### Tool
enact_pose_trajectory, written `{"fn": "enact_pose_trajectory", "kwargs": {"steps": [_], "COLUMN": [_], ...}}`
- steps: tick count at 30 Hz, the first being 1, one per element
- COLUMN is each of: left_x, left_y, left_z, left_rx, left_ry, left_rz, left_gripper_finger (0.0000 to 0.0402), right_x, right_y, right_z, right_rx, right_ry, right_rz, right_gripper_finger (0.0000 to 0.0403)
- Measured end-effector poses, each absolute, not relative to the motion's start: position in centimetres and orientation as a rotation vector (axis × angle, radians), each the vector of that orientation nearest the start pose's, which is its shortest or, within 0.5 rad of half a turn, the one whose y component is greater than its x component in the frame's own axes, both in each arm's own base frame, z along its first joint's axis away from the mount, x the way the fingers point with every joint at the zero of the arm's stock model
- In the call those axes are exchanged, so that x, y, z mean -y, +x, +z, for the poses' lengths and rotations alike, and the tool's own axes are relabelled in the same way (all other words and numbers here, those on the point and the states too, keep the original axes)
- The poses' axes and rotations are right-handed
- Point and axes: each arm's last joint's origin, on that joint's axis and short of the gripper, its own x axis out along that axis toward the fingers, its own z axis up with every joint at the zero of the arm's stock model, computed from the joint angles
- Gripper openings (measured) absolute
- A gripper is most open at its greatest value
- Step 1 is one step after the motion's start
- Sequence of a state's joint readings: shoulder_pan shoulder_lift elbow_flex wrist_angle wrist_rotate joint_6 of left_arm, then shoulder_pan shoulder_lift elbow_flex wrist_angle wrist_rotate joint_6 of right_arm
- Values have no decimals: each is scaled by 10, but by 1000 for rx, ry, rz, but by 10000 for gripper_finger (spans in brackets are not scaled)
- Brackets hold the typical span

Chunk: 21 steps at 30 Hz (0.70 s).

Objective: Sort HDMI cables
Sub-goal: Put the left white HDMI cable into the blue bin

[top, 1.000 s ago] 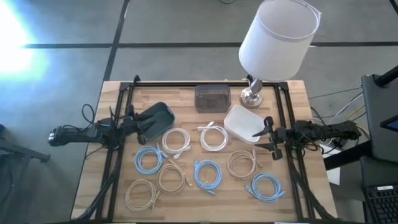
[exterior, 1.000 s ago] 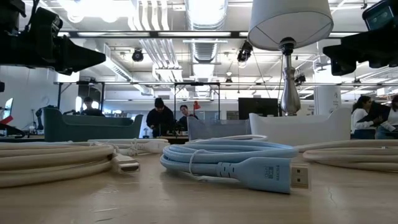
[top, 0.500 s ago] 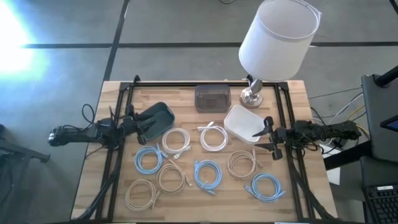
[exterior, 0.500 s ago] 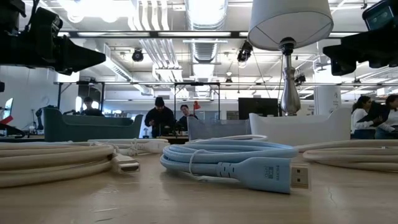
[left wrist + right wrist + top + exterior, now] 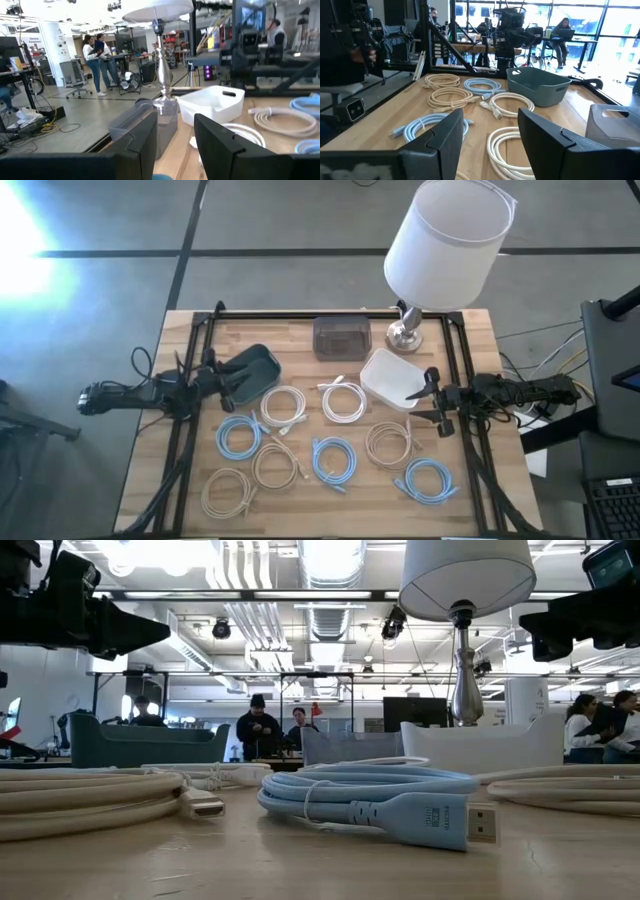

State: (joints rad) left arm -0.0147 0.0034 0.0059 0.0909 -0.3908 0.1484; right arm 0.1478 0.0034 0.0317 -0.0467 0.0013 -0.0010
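Eight HDMI cable coils lie flat on the wooden table. Three are light blue (image 5: 239,437) (image 5: 334,459) (image 5: 428,481), two white (image 5: 284,407) (image 5: 343,402) and three beige (image 5: 275,465) (image 5: 228,492) (image 5: 390,444). My left gripper (image 5: 228,388) (image 5: 175,145) hovers open at the table's left side, beside a dark teal bin (image 5: 252,372). My right gripper (image 5: 432,400) (image 5: 492,145) hovers open at the right side, next to a white bin (image 5: 392,378). Both are above the table and clear of every cable. The low view shows a light blue coil (image 5: 370,795) closest, its plug pointing right.
A grey bin (image 5: 340,337) stands at the far edge between the teal and white bins. A lamp with a white shade (image 5: 445,240) rises from its metal base (image 5: 405,333) at the far right. A black frame (image 5: 330,315) runs along the table's edges. People stand in the room beyond.
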Motion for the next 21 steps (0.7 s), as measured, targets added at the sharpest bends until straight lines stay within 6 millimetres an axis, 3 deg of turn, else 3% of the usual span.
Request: {"fn": "enact_pose_trajectory", "kwargs": {"steps": [7, 21], "left_x": [-10, -10], "left_y": [95, 95], "left_z": [174, 174], "left_rx": [105, 111], "left_ry": [-62, -86], "left_rz": [373, 372], "left_gripper_finger": [133, 133], "right_x": [-14, -14], "right_y": [95, 95], "right_z": [170, 170], "right_rx": [-19, -18], "right_ry": [-4, -4], "right_rz": [147, 147], "right_gripper_finger": [185, 185]}}
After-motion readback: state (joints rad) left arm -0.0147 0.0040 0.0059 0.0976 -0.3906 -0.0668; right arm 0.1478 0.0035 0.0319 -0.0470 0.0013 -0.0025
